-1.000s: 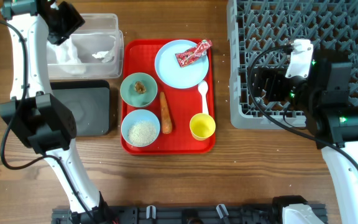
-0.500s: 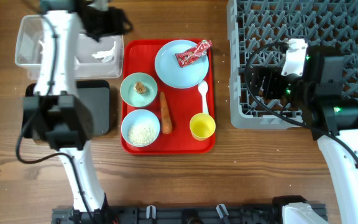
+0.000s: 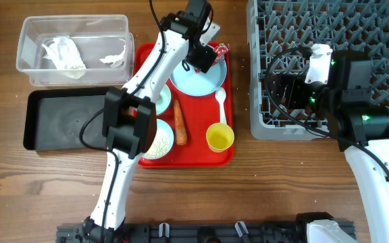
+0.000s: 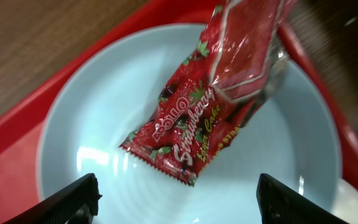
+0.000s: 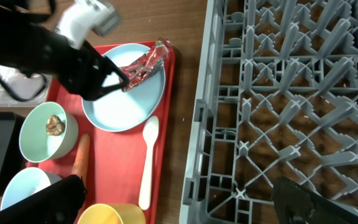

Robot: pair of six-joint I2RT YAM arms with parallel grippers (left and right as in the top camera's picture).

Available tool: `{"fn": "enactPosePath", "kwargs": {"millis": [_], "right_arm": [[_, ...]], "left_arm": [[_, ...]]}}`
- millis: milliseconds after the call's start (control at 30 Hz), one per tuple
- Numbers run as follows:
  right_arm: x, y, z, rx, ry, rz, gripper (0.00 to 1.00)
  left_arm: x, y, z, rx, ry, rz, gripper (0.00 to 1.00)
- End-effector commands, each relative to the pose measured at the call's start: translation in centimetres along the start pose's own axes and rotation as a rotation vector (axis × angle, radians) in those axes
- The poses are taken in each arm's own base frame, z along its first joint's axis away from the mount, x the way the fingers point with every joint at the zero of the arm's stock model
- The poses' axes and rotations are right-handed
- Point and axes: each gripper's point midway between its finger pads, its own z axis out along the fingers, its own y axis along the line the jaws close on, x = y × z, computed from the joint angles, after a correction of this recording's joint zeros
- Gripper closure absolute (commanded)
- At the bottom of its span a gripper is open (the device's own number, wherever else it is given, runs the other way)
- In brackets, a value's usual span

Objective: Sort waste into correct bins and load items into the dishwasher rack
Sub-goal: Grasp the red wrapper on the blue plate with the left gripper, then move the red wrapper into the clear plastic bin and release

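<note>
A red snack wrapper (image 3: 220, 50) lies on the far edge of the pale blue plate (image 3: 198, 77) on the red serving tray (image 3: 193, 154). My left gripper (image 3: 204, 58) hovers open just above the plate, and the wrapper (image 4: 216, 93) lies just ahead of its fingers (image 4: 179, 205). Crumpled white napkins (image 3: 61, 52) lie in the clear tub (image 3: 73, 23). The black tray (image 3: 66, 118) holds nothing. A bowl of rice (image 3: 155, 143), carrot (image 3: 179, 123), white spoon (image 3: 221, 102) and yellow cup (image 3: 219, 137) sit on the serving tray. My right gripper (image 3: 282, 91) is open over the grey rack (image 3: 329, 40).
The left arm crosses over the second bowl (image 3: 162, 102); the right wrist view shows that bowl (image 5: 48, 130) with a brown scrap in it. The rack's near left corner (image 5: 197, 186) stands close beside the serving tray. Bare wood table (image 3: 282, 189) lies in front.
My left arm has swung from over the clear tub across to the plate on the serving tray. The clear tub and black tray now show uncovered. My right arm has barely moved.
</note>
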Motion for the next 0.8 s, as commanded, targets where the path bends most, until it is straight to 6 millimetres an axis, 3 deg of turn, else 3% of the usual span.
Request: {"fn": "enactPosePath", "kwargs": {"millis": [0, 167, 200, 267, 300, 333, 467, 533, 633, 700, 767], "right_arm": [[-0.6, 0.5, -0.3, -0.014, -0.011, 0.016, 0.0], [-0.5, 0.5, -0.3, -0.014, -0.009, 0.016, 0.0], [-0.5, 0.5, -0.3, -0.014, -0.009, 0.016, 0.0], [-0.5, 0.5, -0.3, -0.014, -0.009, 0.034, 0.0], [-0.5, 0.5, -0.3, -0.014, -0.009, 0.035, 0.0], [-0.5, 0.5, -0.3, -0.014, -0.007, 0.036, 0.0], [-0.3, 0.4, -0.3, -0.013, 0.001, 0.037, 0.0], [-0.3, 0.4, -0.3, -0.012, 0.0, 0.037, 0.0], [-0.3, 0.4, -0.3, -0.013, -0.001, 0.036, 0.0], [-0.3, 0.4, -0.3, -0.013, 0.0, 0.037, 0.0], [-0.3, 0.4, -0.3, -0.013, 0.001, 0.038, 0.0]], "left_arm": [[0.4, -0.7, 2.5, 0.049, 0.014, 0.053, 0.19], [1.2, -0.7, 6.2, 0.054, 0.037, 0.052, 0.21], [1.2, -0.7, 6.3, 0.054, 0.038, 0.052, 0.29], [1.2, -0.7, 6.3, 0.054, 0.037, 0.052, 0.63], [1.2, -0.7, 6.3, 0.054, 0.036, 0.052, 0.75], [1.2, -0.7, 6.3, 0.054, 0.036, 0.052, 0.95], [1.0, -0.5, 5.7, 0.045, 0.032, 0.015, 0.96], [0.2, 0.5, 3.0, 0.025, 0.004, -0.071, 0.96], [-1.6, 3.1, -3.7, -0.005, -0.09, -0.188, 0.96], [-2.1, 5.9, -9.3, -0.042, -0.17, -0.262, 0.96], [-0.5, 9.9, -14.8, -0.111, -0.207, -0.354, 0.96]]}}
